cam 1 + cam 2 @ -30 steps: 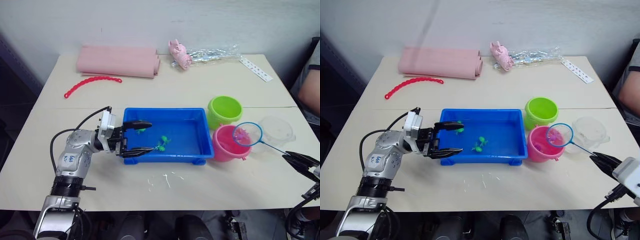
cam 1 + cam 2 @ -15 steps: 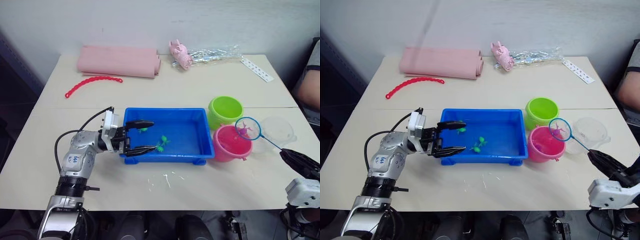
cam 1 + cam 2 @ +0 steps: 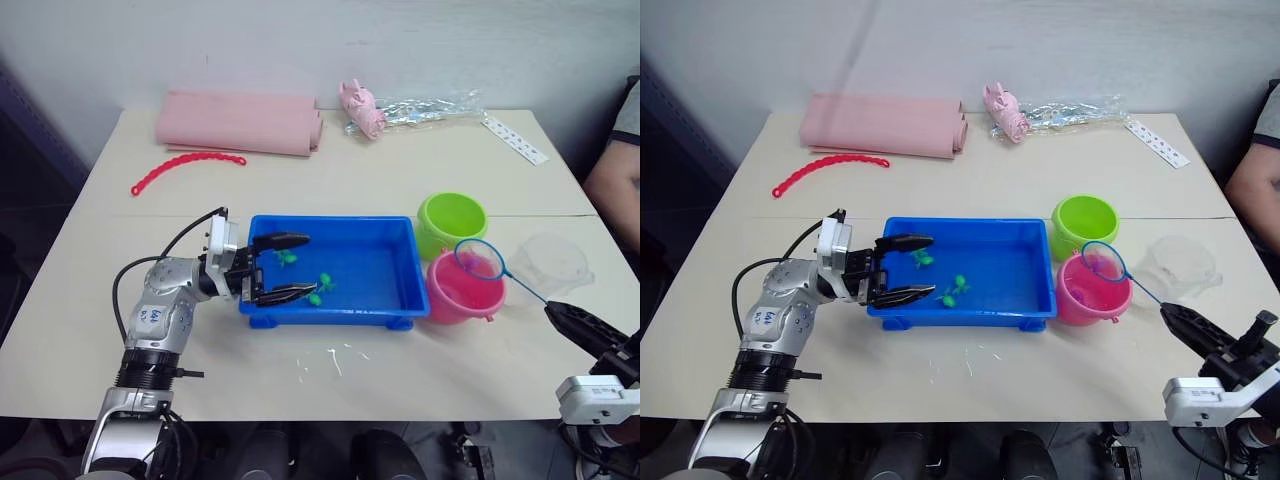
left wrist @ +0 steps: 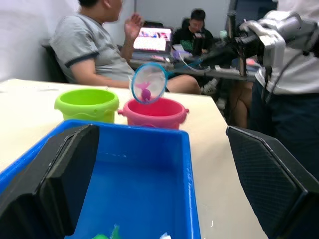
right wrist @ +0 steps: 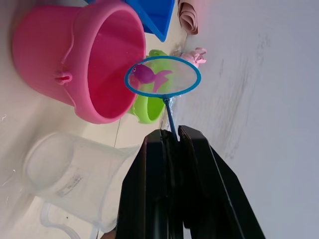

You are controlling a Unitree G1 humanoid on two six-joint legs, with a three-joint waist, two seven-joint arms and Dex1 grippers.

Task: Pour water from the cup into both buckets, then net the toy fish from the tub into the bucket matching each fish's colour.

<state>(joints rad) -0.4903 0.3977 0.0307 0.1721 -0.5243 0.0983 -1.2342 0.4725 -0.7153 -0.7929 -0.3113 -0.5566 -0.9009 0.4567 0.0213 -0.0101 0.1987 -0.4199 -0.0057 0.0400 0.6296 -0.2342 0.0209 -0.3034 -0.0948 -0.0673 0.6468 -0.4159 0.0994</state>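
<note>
The blue tub [image 3: 338,313] sits mid-table with green toy fish [image 3: 322,285] in it. My left gripper [image 3: 292,266] is open, its fingers [image 4: 60,179] reaching over the tub's left end. To the right stand the pink bucket [image 3: 458,298] and, behind it, the lime green bucket [image 3: 450,222]. My right gripper [image 3: 583,322] is shut on the thin handle of a blue-rimmed net [image 3: 480,261]. The net's hoop hangs over the pink bucket with a pink fish [image 5: 146,74] in it. The clear cup [image 3: 550,262] stands right of the pink bucket.
A rolled pink cloth [image 3: 238,122], a red chain [image 3: 186,160], a pale pink pig toy [image 3: 360,108], a clear plastic bag [image 3: 430,105] and a white strip [image 3: 512,138] lie at the back. A person's arm [image 3: 612,175] is at the right edge. White specks [image 3: 335,358] mark the table before the tub.
The net with the pink fish has moved a little left, further over the pink bucket. My right arm has shifted with it. The left gripper has stayed at the tub's left end.
</note>
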